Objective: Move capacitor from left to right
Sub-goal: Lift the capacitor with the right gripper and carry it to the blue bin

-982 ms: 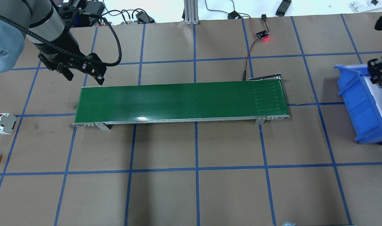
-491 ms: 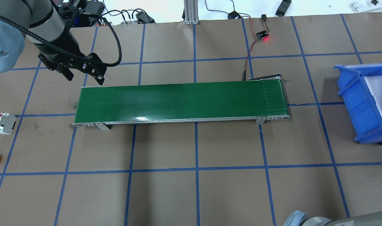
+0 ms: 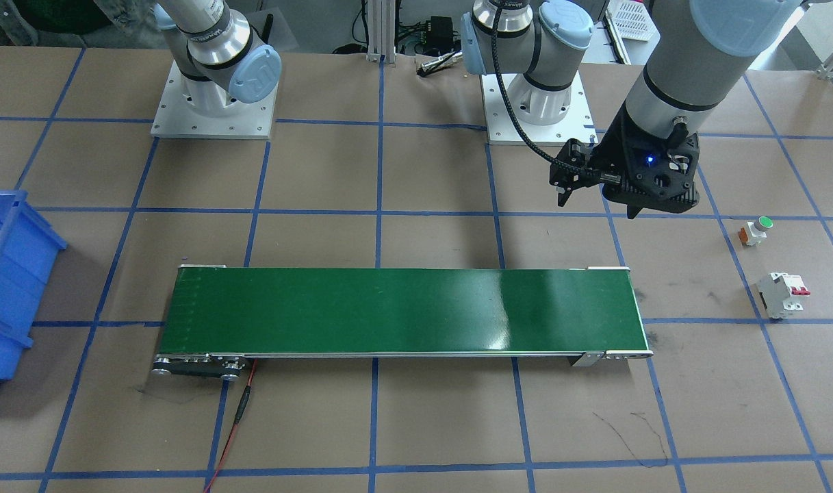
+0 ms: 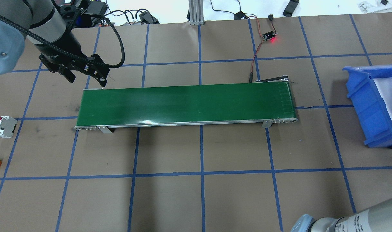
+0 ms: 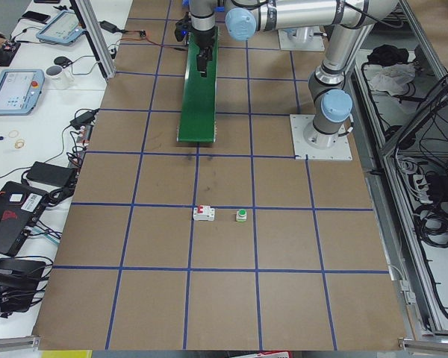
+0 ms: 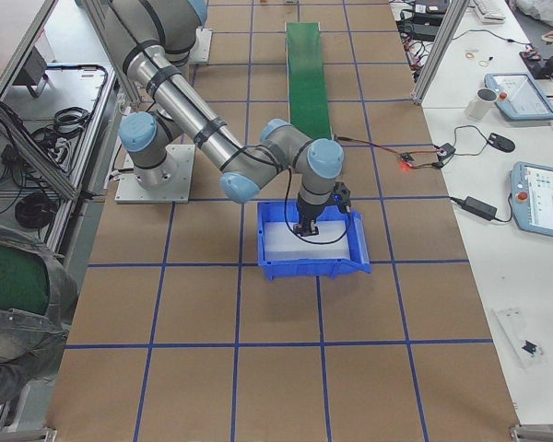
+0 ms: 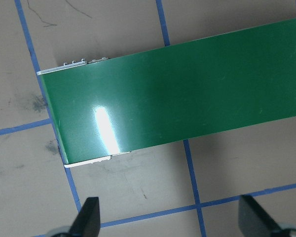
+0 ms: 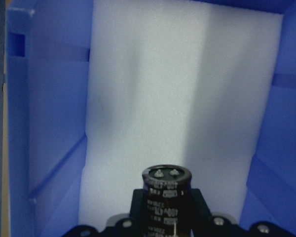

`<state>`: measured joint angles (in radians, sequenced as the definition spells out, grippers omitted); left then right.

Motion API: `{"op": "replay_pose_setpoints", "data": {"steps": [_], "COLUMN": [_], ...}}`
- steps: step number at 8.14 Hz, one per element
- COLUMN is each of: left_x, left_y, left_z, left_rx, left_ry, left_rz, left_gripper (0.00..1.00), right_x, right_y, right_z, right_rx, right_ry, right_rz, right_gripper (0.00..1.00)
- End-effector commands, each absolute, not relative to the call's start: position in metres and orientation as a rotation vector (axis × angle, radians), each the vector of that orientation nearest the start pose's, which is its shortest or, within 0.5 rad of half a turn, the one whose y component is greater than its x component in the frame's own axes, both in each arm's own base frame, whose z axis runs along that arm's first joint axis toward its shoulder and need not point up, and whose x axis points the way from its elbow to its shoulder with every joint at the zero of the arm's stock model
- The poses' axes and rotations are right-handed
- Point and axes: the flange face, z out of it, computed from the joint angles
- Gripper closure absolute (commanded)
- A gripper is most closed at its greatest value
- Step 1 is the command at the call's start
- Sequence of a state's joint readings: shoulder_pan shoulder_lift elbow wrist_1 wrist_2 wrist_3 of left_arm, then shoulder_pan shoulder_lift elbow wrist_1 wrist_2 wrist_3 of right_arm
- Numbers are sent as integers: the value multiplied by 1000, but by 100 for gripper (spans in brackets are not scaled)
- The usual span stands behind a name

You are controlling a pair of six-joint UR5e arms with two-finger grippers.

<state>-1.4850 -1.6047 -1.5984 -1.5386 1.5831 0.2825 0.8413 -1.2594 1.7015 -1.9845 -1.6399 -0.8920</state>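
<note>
Black capacitor (image 8: 166, 197), terminal end foremost

The capacitor (image 8: 166, 190) is seen clamped between the two dark fingers (image 8: 138, 205) of the right gripper (image 8: 167, 210) at the bottom centre. Its end with two metal terminals is shown, and pale print is visible down its side. Behind it lies a blue bin (image 8: 54, 98), its floor covered by a white foam sheet (image 8: 177, 89).
</note>
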Motion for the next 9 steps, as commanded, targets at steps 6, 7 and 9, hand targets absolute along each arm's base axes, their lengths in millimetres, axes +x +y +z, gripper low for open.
{"op": "replay_pose_setpoints", "data": {"steps": [6,7,9], "left_x": [-86,-85,-85], "left_y": [-512,-512,-512], "left_z": [462,462,462], "left_rx": [341,336,336], "left_ry": [3113,3114,3112], "left_rz": [47,47,48], "left_gripper": [0,0,0], "right_x": [-298,-298,-311], "right_y": [-547,-550,-543], "right_z": [245,252,255], "right_rx": [-284,-306,-256], "right_ry": [3037,3036,3043], "right_rz": [-132,-197,-203], "right_gripper": [55,36,16]}}
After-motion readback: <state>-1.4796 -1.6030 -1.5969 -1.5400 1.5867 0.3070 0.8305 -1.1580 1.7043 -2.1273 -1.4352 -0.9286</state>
